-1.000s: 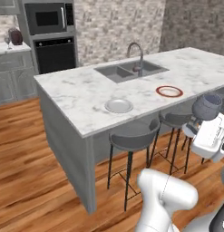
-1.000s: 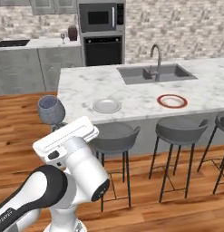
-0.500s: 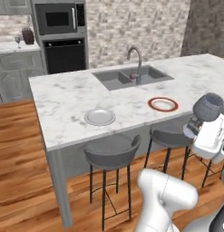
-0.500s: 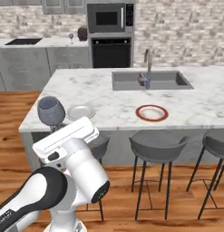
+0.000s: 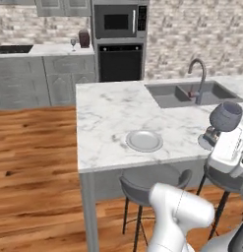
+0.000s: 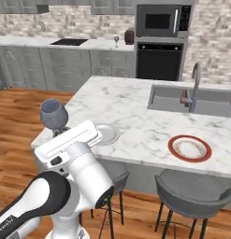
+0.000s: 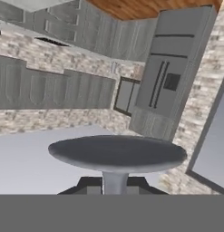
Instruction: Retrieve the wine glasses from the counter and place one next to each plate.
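Tool [image 7: 114,190] closed on the stem of a wine glass [image 6: 54,114], carried upright, presumably for setting beside the grey-white plate [image 5: 144,141] on the island. The second glass [image 5: 73,44] waits on the far counter [image 5: 44,49].

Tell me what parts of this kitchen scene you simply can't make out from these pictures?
- The fingers on the held wine glass: both base views hide them behind the white hand, and the hand view shows just a bit of them around the stem, behind the glass's foot.
- The second wine glass on the far counter: too small for detail.
- The red-rimmed plate: in the left base view, the arm blocks that spot.
- The grey plate: partly covered by the arm in the right base view.
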You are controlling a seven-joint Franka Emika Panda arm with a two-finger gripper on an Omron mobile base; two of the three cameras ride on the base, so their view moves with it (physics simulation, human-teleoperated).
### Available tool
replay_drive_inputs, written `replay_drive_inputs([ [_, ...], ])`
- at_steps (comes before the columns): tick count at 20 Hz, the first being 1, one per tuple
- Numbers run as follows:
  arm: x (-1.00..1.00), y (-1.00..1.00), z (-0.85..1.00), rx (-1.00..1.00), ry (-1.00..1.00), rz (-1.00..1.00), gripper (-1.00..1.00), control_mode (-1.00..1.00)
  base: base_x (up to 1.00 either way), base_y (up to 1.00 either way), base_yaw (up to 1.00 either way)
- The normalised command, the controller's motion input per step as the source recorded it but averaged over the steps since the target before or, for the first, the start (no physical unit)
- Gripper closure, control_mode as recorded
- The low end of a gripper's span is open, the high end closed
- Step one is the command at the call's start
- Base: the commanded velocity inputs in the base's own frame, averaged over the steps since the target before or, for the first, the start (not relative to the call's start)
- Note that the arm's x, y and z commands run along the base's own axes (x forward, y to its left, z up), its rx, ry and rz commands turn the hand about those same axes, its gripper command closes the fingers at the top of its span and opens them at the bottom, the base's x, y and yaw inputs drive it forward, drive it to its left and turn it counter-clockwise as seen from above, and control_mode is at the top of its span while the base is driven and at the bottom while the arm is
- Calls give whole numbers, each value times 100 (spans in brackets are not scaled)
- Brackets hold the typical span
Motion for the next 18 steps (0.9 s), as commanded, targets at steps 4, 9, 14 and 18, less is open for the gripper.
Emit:
replay_drive_inputs([
  [4, 0, 0, 0, 0, 0, 0, 100, 100, 46, -5, 42],
  [9, 0, 0, 0, 0, 0, 0, 100, 100, 8, -55, 30],
  [14, 0, 0, 0, 0, 0, 0, 100, 100, 1, -66, 14],
  [18, 0, 0, 0, 0, 0, 0, 100, 100, 14, -45, 11],
])
